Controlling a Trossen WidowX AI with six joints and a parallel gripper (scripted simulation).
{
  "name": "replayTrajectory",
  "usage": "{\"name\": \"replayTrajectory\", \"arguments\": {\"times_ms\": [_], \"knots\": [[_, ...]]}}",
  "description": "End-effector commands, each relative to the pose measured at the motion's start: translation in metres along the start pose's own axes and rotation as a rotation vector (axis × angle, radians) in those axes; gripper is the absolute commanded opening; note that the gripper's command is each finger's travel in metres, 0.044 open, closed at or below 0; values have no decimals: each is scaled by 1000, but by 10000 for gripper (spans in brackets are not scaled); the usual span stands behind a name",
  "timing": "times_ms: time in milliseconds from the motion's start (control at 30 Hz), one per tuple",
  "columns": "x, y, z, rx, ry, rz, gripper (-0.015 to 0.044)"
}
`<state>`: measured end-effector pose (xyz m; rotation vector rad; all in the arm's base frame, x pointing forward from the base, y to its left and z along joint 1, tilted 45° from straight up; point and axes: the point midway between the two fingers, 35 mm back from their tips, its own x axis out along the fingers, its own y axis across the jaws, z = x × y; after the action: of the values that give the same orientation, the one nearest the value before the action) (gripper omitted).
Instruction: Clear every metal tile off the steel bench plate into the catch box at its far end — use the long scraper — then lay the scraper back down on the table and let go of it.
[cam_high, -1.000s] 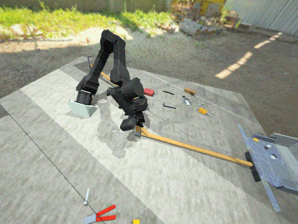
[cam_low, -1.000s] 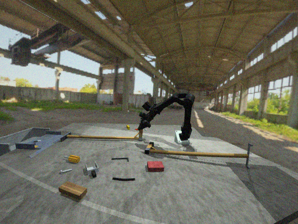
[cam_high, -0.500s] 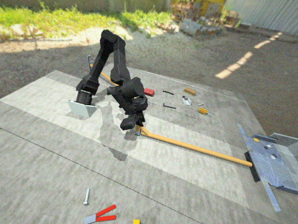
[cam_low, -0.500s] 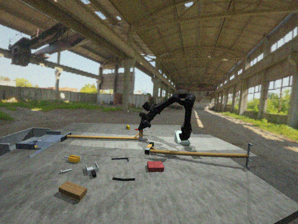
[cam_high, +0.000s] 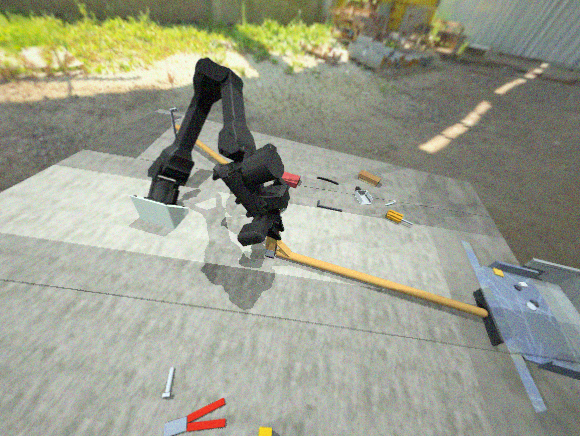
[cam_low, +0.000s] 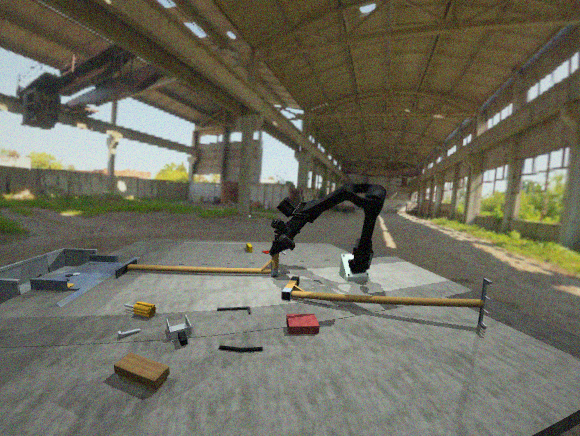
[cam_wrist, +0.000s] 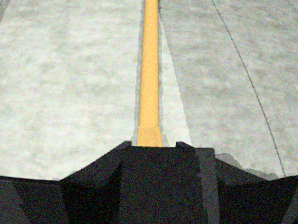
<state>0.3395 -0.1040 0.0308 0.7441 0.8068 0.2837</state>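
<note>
The long scraper (cam_high: 380, 283) (cam_low: 200, 269) (cam_wrist: 149, 75) has a yellow wooden handle, an upright grip block at its near end and a dark blade at the near edge of the steel bench plate (cam_high: 517, 327) (cam_low: 97, 270). My gripper (cam_high: 273, 236) (cam_low: 275, 251) (cam_wrist: 153, 148) is shut on the grip block, whose foot is at table level. On the plate lie a yellow tile (cam_high: 498, 272) (cam_low: 70, 285) and small pale and dark tiles (cam_high: 532, 305). The catch box (cam_high: 557, 272) (cam_low: 30, 266) stands at the plate's far end, partly out of view.
A second long-handled tool with a hooked head (cam_high: 210, 151) (cam_low: 385, 300) lies beside the arm. A red block (cam_high: 291, 179) (cam_low: 302, 324), a wooden block (cam_high: 369, 178) (cam_low: 142, 370) and a yellow-handled screwdriver (cam_high: 394, 216) (cam_low: 144, 309) lie to one side; red-handled pliers (cam_high: 206, 425) lie on the other.
</note>
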Motion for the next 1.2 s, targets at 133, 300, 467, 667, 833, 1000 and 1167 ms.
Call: {"name": "replayTrajectory", "arguments": {"times_ms": [133, 300, 467, 667, 833, 1000, 1167], "knots": [[-2, 13, 2, -9, -6, 3, 0], [-2, 20, 2, -10, -5, 4, 0], [-3, 26, 2, -10, -5, 5, 0], [-3, 34, 1, -10, -5, 6, 0], [-4, 41, 0, -11, -5, 7, 0], [-5, 47, -1, -11, -5, 8, 0], [-5, 54, -2, -11, -6, 10, 0]]}}
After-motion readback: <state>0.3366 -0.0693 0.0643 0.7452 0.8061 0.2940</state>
